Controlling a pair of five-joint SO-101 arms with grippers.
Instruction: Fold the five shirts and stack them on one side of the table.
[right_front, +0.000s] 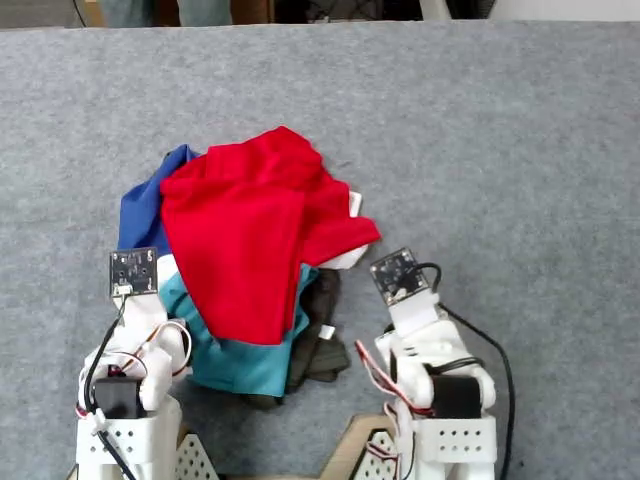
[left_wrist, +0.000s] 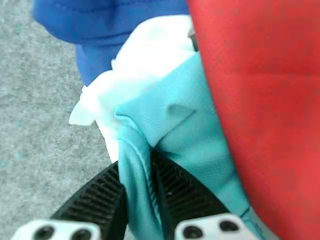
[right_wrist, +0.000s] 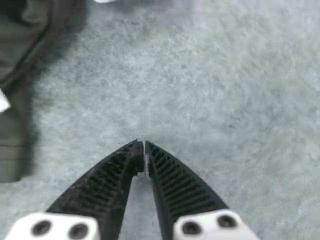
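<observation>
Shirts lie in one unfolded heap on the tabletop, so none looks folded or stacked yet; the left hand pinches an edge of the teal shirt, while the right hand is closed on nothing beside the heap.

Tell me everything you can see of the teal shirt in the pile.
The teal shirt looks like thin, finely meshed fabric, crumpled and not folded. It lies low in the pile on the grey table, mostly covered by the red shirt. A dark shirt lies beside it and a white shirt touches it. One stitched edge is pinched in the left gripper.
</observation>
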